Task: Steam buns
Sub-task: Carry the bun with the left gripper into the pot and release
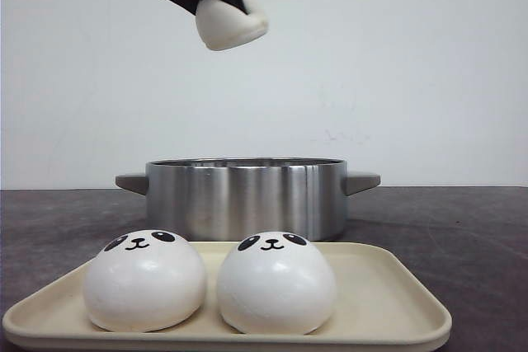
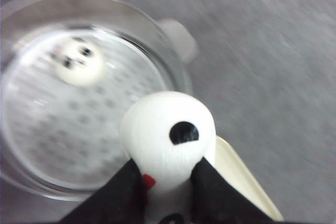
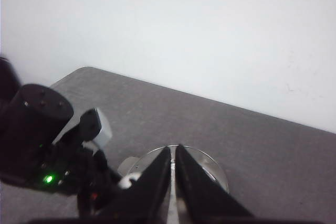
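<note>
Left gripper (image 2: 167, 174) fingers pinch a bun (image 2: 167, 135) across its flanks above the pot (image 1: 246, 195); seemingly soft and light, favouring gentle side grips; right gripper (image 3: 172, 182) fingers nearly pressed together.

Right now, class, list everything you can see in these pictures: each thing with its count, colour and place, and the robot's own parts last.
Buns: four, white with black panda faces; two on the tray, one inside the pot, one held in the air above the pot.
Pot: one, shiny steel, behind the tray.
Tray: one, cream, at the front.
Table: dark grey.
Wall: white, behind.
Left gripper: black fingers shut on a bun.
Right gripper: black fingers shut, holding nothing.
</note>
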Controlling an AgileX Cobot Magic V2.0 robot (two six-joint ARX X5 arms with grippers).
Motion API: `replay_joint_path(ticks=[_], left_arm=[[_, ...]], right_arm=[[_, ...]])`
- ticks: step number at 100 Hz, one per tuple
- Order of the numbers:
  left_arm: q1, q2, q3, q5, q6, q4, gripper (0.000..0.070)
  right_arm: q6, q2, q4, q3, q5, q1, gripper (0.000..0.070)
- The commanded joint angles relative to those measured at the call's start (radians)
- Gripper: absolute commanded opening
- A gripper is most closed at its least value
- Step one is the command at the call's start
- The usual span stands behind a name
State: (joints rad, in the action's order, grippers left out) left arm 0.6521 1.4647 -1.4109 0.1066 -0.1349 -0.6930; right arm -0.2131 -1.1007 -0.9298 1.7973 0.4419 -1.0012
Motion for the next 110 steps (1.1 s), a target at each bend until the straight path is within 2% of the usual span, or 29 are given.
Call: replay_joint_path(ticks=[1,36,55,83,89,97,101,110], left_arm=[[-0.015,0.047,-0.024,-0.011,0.031,0.031,0.0009],[-0.143,0.303,-0.085,-0.047,0.045,0.117,0.0009],[-0.171,0.405,-0.087,-0.043,0.040,0.213,0.0010],[-0.187,0.489,-0.087,-0.044,0.037,0.254,0.0046],[-0.189,0.493,-0.087,-0.044,0.035,0.251,0.0145],[-0.190,0.494,-0.087,-0.044,0.033,0.250,0.0371],[-0.192,0.494,-0.087,-0.044,0.028,0.251,0.0452],[-0.196,0.494,-0.087,-0.044,0.010,0.249,0.0578]], right_arm=[[0.016,-0.010,0.012,0.018,0.003,-0.011,0.0006],[0.038,-0.010,0.010,0.018,0.003,-0.011,0.0006],[0.038,-0.010,0.007,0.018,0.003,-0.011,0.0006],[0.037,-0.010,-0.031,0.018,0.003,-0.011,0.0006],[0.037,-0.010,-0.043,0.018,0.003,-0.011,0.0006],[0.037,-0.010,-0.049,0.018,0.003,-0.011,0.0006],[0.037,-0.010,-0.049,0.018,0.003,-0.011,0.0006],[0.037,-0.010,-0.051,0.018,0.003,-0.011,0.0006]])
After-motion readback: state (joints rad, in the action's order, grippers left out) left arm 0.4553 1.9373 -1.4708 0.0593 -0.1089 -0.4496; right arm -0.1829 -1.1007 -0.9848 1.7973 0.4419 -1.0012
